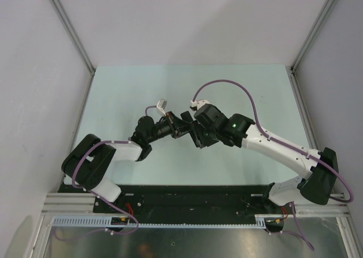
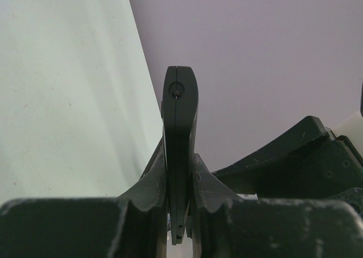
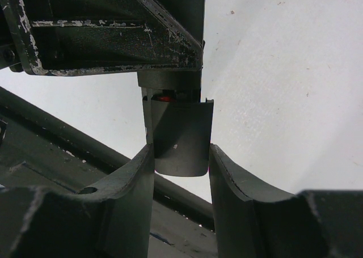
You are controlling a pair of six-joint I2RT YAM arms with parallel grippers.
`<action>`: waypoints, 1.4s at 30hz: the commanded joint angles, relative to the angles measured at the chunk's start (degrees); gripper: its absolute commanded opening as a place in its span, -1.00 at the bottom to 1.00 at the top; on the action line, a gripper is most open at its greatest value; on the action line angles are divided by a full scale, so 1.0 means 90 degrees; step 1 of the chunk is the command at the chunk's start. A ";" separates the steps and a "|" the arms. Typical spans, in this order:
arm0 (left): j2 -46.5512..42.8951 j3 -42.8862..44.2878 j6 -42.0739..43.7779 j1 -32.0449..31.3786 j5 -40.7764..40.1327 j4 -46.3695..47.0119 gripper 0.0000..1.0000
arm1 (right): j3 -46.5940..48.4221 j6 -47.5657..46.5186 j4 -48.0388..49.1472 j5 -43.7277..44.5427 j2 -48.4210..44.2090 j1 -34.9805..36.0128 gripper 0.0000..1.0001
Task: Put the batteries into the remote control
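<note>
While left gripper point(image 2: 179, 176) and right gripper point(image 3: 180, 156) clamp one remote point(image 2: 180, 113), one red battery point(image 3: 165, 98) shows.

Between left hand point(image 2: 178, 164) and right hand point(image 3: 180, 153), the remote control point(image 2: 180, 110); battery point(image 3: 165, 98) seemingly inside.

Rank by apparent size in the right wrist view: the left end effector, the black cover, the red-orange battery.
1. left end effector, only partly in frame.
2. black cover.
3. red-orange battery; only a sliver shows, so its true size is unsure.
</note>
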 commanded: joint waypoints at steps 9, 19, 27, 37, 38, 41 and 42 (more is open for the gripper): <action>-0.0020 0.0187 -0.0060 -0.0064 -0.0091 0.0422 -1.00 | 0.0365 0.0116 0.0157 0.0063 -0.0298 0.0044 -0.53; -0.0010 0.0138 -0.0070 -0.0064 -0.0120 0.0441 -1.00 | 0.0365 0.0145 0.0098 0.0093 -0.0425 0.0014 -0.53; -0.0020 0.0206 -0.0206 -0.0064 -0.0159 0.0451 -1.00 | 0.0365 0.0126 0.0088 0.0005 -0.0308 0.0053 -0.53; -0.0176 0.0265 -0.0246 -0.0074 -0.0169 0.0451 -1.00 | 0.0355 0.0116 0.0040 0.0005 -0.0123 0.0073 -0.53; -0.0176 0.0265 -0.0255 -0.0065 -0.0169 0.0451 -1.00 | 0.0365 0.0126 0.0040 -0.0005 -0.0103 0.0073 -0.53; -0.0186 0.0265 -0.0255 -0.0064 -0.0169 0.0461 -1.00 | 0.0355 0.0116 0.0040 -0.0015 -0.0083 0.0092 -0.53; -0.0195 0.0275 -0.0255 -0.0064 -0.0169 0.0451 -1.00 | 0.0355 0.0116 0.0040 -0.0024 -0.0064 0.0102 -0.53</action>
